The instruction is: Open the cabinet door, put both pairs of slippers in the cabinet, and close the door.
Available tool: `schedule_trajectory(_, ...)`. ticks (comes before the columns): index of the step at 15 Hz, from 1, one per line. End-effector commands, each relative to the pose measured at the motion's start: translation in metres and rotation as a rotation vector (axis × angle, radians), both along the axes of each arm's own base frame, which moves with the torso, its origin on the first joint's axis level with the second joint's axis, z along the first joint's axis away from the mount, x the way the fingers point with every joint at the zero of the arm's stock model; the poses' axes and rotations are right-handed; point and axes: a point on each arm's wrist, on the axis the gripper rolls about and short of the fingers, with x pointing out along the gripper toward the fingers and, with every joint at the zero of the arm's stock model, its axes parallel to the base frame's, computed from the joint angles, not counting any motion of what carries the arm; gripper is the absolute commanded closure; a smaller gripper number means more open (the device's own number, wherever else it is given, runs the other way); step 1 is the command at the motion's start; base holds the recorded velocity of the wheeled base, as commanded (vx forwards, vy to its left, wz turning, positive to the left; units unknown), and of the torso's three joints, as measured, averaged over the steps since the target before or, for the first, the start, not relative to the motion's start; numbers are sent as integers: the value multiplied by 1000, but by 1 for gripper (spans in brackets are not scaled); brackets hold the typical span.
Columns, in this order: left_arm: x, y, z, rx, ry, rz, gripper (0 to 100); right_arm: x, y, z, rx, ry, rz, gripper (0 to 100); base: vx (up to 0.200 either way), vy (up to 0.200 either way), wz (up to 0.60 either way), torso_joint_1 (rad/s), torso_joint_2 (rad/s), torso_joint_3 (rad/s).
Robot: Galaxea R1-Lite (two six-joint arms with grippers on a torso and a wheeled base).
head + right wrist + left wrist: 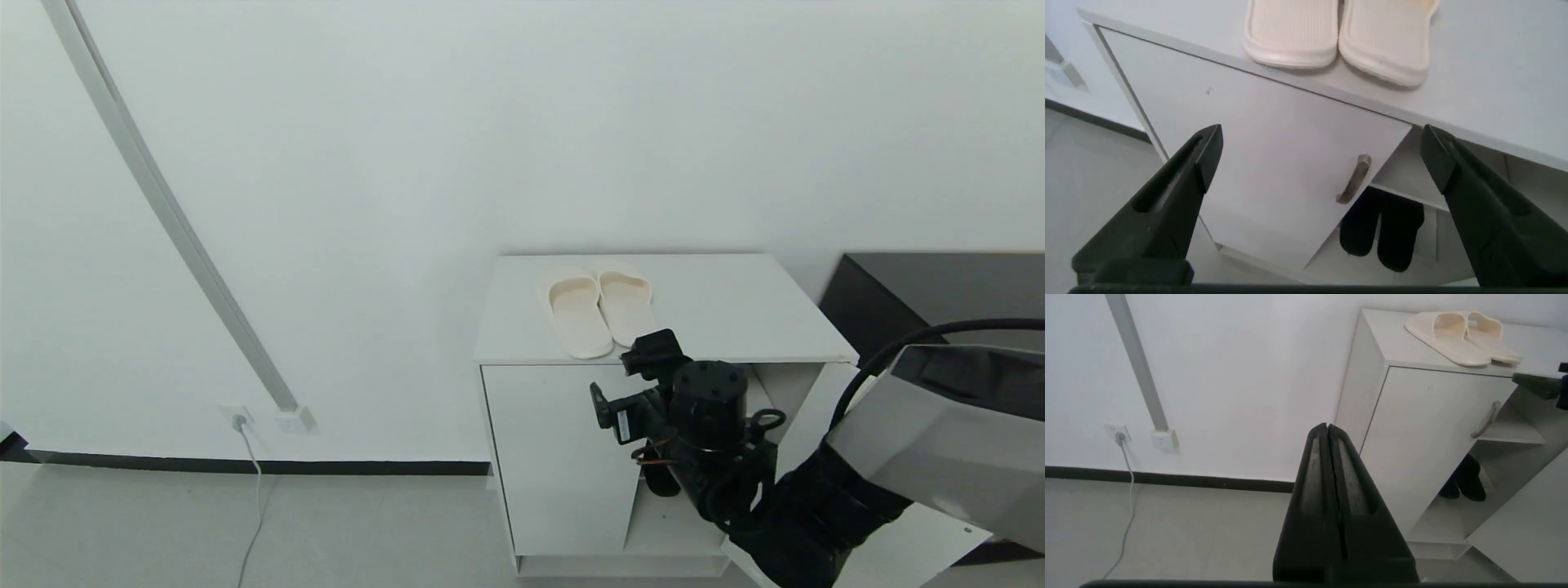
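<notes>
Right gripper [1320,135], wide open, hovers at the front edge of the cabinet [735,302] by cream slippers [598,310] on top; black slippers [1382,229] inside; left gripper [1327,429] pressed closed.

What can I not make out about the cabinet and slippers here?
- Black slippers: head view, mostly behind the right arm.
- Open door: left wrist view, cut off by the picture edge; head view, partly behind that arm.
- Space behind the closed door: every view, hidden by that door.

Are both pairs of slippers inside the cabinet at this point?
No, the cream slippers lie on the cabinet top, while the black slippers are inside.
</notes>
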Motion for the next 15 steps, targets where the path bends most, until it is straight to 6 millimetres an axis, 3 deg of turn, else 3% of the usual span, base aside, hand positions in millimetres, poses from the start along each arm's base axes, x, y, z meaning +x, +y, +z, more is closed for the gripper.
schedule_trajectory(1, 0, 0, 0, 0, 0, 1, 100, 8, 3, 35, 60, -23, -8, 0, 0, 0, 0, 0, 0, 0)
schedule_trajectory(8, 0, 0, 0, 0, 0, -1, 100, 4, 1, 42, 73, 44, -13, 0, 0, 0, 0, 0, 0, 0)
schedule_trajectory(15, 0, 0, 0, -2, 0, -2, 100, 6, 2, 34, 79, 63, -18, 0, 200, 0, 0, 2, 0, 4)
